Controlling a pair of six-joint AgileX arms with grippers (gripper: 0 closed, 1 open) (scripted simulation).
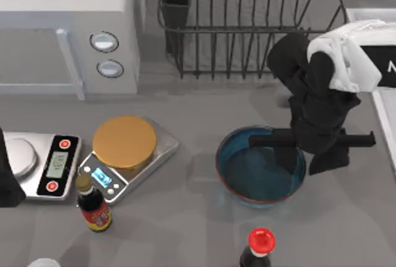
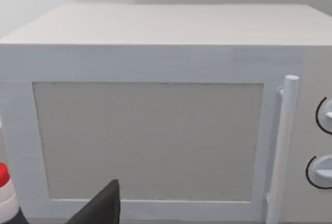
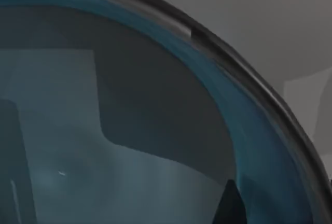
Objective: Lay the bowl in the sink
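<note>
The bowl [image 1: 260, 174] sits upright, mouth up, on the table right of centre. The right gripper [image 1: 296, 149] reaches down over its right rim; whether it grips, I cannot tell.

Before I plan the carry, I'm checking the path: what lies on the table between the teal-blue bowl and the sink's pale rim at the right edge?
In the top view, bare grey tabletop separates teal-blue bowl from pale sink rim.

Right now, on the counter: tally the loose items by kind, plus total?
Bowls: 1, the bowl, with the right hand at its rim.
Kitchen scales: 2, one at the left edge, one with an orange disc.
Bottles: 3, one yellow-capped, two red-capped.
Other: 1, a white-topped item.
Total: 7
</note>
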